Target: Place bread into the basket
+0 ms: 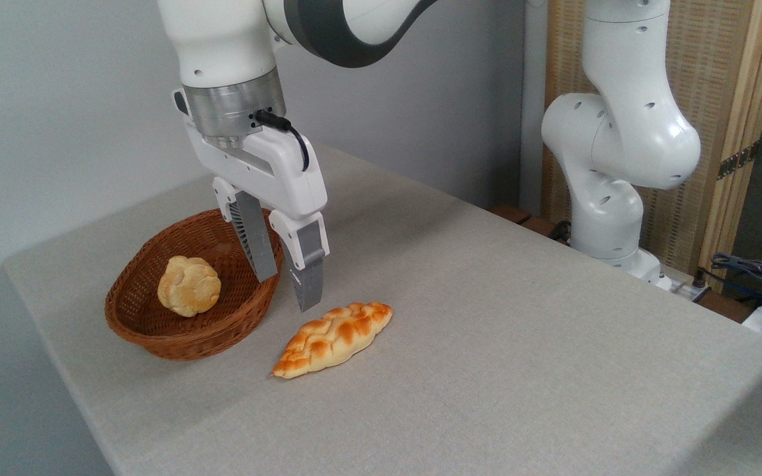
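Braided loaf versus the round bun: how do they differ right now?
Shape: the glossy golden-orange braided loaf is long with pointed ends; the pale-yellow lumpy round bun is compact.
Colour: the loaf's crust is deeper orange and shiny; the bun is paler and matte.
Place: the loaf lies on the grey table, outside the reddish-brown oval wicker basket; the bun sits inside it.
Both are bread items, untouched by the open tool.

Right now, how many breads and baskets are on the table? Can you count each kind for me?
Braided bread, lying on the table beside the basket: 1
Round bun, sitting inside the basket: 1
Wicker basket: 1
Total: 3 things
The gripper hangs open above them, holding nothing.
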Controlling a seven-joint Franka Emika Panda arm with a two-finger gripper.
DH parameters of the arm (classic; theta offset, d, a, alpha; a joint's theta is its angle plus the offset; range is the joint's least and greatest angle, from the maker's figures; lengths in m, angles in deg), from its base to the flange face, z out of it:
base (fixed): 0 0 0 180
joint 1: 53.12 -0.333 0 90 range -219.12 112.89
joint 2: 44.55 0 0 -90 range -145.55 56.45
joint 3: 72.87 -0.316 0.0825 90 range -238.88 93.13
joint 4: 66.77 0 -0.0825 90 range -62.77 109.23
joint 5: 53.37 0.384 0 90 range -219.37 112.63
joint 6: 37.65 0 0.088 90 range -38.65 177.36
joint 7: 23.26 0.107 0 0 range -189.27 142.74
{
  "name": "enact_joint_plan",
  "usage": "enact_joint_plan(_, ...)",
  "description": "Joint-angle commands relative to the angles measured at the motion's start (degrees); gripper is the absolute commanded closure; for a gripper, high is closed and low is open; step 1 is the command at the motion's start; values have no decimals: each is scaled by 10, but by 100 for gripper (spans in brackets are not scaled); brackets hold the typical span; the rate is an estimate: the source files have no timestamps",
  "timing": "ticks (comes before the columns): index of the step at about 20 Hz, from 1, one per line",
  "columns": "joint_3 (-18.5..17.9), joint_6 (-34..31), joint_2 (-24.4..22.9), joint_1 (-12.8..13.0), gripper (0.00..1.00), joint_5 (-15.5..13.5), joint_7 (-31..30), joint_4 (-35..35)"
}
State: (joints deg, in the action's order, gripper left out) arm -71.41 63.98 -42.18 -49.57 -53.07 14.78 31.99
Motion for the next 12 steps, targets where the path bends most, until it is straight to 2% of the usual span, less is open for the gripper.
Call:
enact_joint_plan(1,-7,-17,2,5,0,-7,8,-8)
enact_joint_plan(12,-8,-18,2,6,0,-7,9,-8)
